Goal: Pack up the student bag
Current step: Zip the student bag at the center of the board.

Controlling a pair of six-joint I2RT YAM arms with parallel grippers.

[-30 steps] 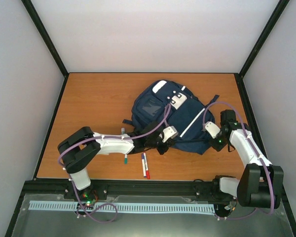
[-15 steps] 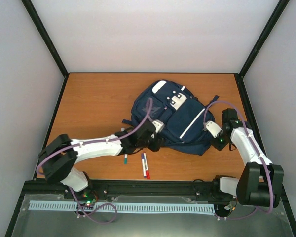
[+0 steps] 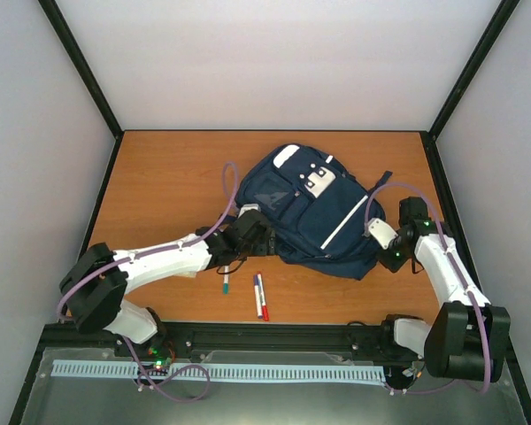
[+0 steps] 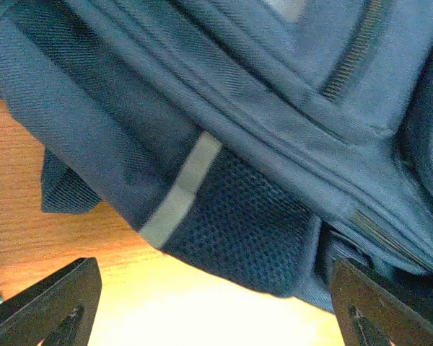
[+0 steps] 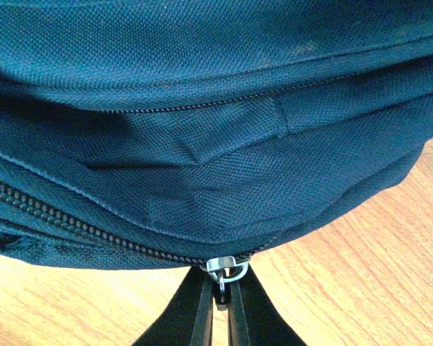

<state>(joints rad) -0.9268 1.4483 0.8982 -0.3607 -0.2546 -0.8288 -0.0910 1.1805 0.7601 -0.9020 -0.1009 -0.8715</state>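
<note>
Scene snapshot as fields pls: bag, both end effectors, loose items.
bag: navy, lying flat on the table, right of centre
left end effector: open, empty, at the bag's left edge by the mesh pocket
right end effector: shut on the zipper pull at the bag's right edge
marker: green cap, on the table on the near side of the bag
pens: two, side by side, right of the marker
packing: marker and pens not yet in the bag
</note>
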